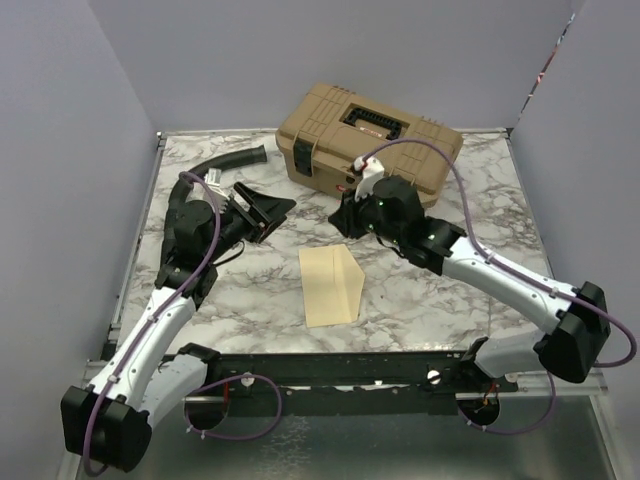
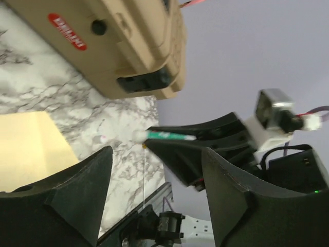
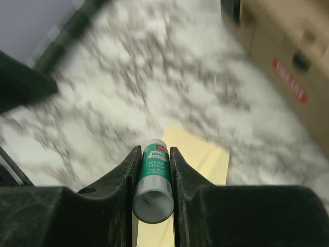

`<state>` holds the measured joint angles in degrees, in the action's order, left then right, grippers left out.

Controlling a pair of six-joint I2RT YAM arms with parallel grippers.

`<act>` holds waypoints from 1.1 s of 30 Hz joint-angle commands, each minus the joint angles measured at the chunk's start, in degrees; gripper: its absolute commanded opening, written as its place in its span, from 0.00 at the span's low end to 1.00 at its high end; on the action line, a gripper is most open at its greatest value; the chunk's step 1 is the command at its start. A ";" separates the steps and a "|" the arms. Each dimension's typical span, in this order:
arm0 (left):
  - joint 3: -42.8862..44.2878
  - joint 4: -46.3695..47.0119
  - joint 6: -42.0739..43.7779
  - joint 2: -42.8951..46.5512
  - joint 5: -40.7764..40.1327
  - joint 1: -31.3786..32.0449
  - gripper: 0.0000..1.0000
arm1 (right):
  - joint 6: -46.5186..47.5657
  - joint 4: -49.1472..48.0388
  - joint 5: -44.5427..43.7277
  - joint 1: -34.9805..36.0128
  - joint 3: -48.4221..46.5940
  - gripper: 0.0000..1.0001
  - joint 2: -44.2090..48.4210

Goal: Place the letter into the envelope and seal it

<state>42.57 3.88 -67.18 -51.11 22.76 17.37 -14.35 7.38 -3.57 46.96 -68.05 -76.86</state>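
The pale yellow envelope (image 1: 328, 288) lies flat mid-table, its triangular flap (image 1: 350, 272) folded out to the right. It also shows in the left wrist view (image 2: 28, 152) and the right wrist view (image 3: 205, 159). No separate browner letter sheet is in view. My right gripper (image 1: 350, 222) hovers just beyond the envelope's far edge, shut on a green-and-white glue stick (image 3: 154, 177), which also shows in the left wrist view (image 2: 169, 136). My left gripper (image 1: 272, 212) is open and empty, raised to the left of the envelope, pointing toward the right gripper.
A tan toolbox (image 1: 365, 135) stands at the back centre, close behind the right gripper, and also shows in the left wrist view (image 2: 103, 46). A black hose (image 1: 225, 160) lies at the back left. A black rail (image 1: 330, 370) runs along the near edge. Grey walls enclose the table.
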 commanded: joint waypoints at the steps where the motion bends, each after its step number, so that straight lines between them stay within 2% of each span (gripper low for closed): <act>1: -5.56 -0.12 0.95 -2.56 -0.46 0.06 0.71 | -4.80 8.21 3.22 1.42 8.40 0.00 -2.96; 6: -7.67 1.27 4.45 -10.28 -1.73 2.52 0.67 | -5.56 5.75 2.40 4.60 11.61 0.00 -7.86; 13: -10.43 6.44 5.92 -23.08 -6.43 6.66 0.42 | -3.58 -2.77 -4.98 9.95 16.38 0.00 -10.55; 17: -7.42 7.98 8.12 -30.96 -6.32 9.82 0.30 | -2.77 -3.40 -8.05 10.71 15.67 0.00 -12.92; 21: -5.26 7.37 8.77 -35.11 -7.80 11.33 0.20 | -3.98 -1.47 -13.88 10.78 14.20 0.00 -14.71; 23: -4.57 7.11 9.02 -36.12 -8.29 12.10 0.18 | -4.76 -0.52 -15.36 10.81 13.53 0.00 -15.04; 33: -3.49 1.24 9.11 -41.17 -13.68 14.64 0.16 | -4.26 -1.75 -11.88 10.78 11.78 0.00 -17.30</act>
<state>38.26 9.28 -58.65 -90.02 13.78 31.24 -18.39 6.48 -14.81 57.43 -54.00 -92.07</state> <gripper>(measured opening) 0.156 0.251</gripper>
